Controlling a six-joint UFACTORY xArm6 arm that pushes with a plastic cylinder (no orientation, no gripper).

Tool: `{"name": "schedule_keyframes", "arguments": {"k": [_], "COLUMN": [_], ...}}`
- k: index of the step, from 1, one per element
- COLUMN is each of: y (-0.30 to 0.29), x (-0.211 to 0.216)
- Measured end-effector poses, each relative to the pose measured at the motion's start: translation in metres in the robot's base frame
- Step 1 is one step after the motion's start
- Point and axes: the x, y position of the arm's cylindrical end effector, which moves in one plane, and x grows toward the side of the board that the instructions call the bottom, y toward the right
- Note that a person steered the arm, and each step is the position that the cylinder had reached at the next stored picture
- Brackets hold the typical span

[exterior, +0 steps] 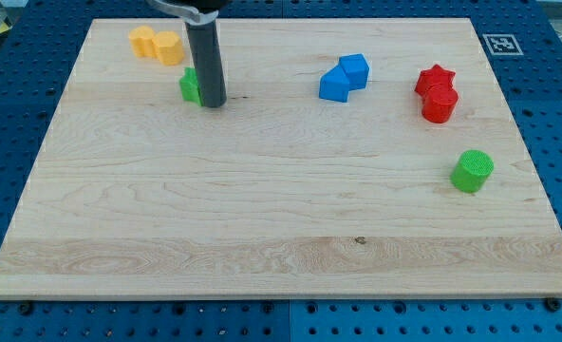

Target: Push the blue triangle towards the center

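Observation:
Two blue blocks touch at the upper middle right of the board: a blue triangle-like block (334, 86) at the lower left and a blue cube-like block (354, 68) at the upper right of the pair. My tip (213, 103) rests on the board at the upper left, far to the left of the blue blocks. It stands right against a green block (190, 86), which the rod partly hides, so its shape is unclear.
Two yellow blocks (156, 44) sit at the upper left. A red star (435, 80) and a red cylinder (439, 105) touch at the upper right. A green cylinder (472, 170) stands at the right. The wooden board (262, 237) lies on a blue perforated table.

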Motion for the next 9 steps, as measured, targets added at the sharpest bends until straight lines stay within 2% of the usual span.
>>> {"name": "schedule_keyframes", "arguments": {"k": [1, 3, 5, 7, 8, 9], "y": [-0.036, -0.041, 0.115, 0.260, 0.261, 0.229], "x": [-0.010, -0.044, 0.017, 0.019, 0.007, 0.002]}}
